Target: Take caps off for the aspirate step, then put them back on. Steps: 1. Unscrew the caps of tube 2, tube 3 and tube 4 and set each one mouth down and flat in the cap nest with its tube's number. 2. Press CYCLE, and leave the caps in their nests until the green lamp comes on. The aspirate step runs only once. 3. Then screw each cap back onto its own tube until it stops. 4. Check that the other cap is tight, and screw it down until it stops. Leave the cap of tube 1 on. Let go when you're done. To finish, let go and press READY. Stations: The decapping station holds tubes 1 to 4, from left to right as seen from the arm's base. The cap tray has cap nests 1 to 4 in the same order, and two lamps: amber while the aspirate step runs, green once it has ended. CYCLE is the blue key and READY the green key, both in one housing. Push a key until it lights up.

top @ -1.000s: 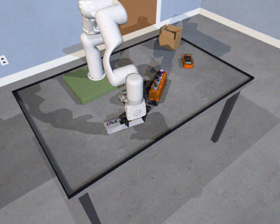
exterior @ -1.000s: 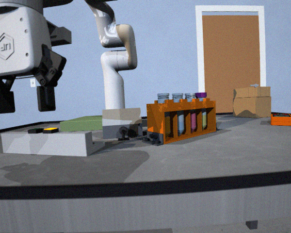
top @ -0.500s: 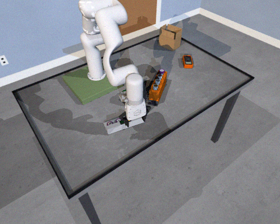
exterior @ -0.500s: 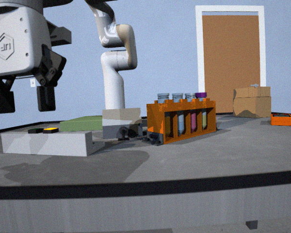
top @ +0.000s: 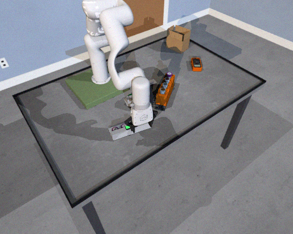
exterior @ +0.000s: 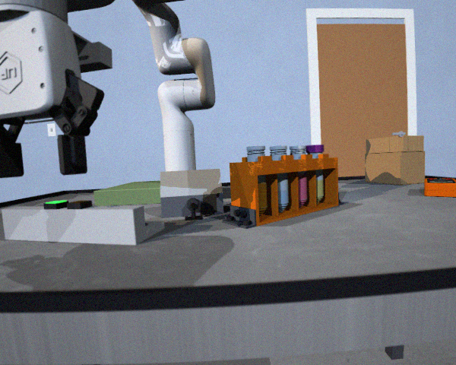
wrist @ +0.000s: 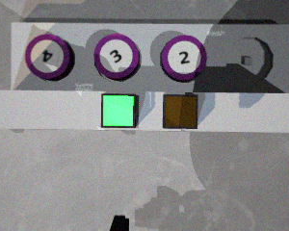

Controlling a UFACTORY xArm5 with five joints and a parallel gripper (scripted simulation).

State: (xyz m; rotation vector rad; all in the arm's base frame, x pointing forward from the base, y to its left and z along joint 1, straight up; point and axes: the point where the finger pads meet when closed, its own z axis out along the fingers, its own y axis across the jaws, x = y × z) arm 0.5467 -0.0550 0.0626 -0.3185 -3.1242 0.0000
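Observation:
My gripper [top: 141,125] [exterior: 37,157] is open and empty, hanging above the grey cap tray [top: 117,136] [exterior: 71,227] [wrist: 279,113]. In the wrist view three purple-rimmed caps lie in their nests: cap 4 [wrist: 47,56], cap 3 [wrist: 116,56] and cap 2 [wrist: 183,57]. Nest 1 [wrist: 249,59] is empty. The green lamp [wrist: 118,111] [top: 127,127] [exterior: 55,204] is lit and the amber lamp [wrist: 180,112] is dark. The orange decapping station [top: 165,94] [exterior: 244,184] holds three open tubes [exterior: 255,150] [exterior: 278,150] [exterior: 298,150] and tube 1 with its purple cap [exterior: 315,148] [top: 169,74] on.
The key housing [exterior: 191,192] stands between the tray and the station, mostly hidden behind the arm in the top view. A green mat [top: 91,90] lies under the arm's base. A cardboard box [top: 178,37] [exterior: 395,159] and an orange meter [top: 196,64] [exterior: 441,186] sit at the far end.

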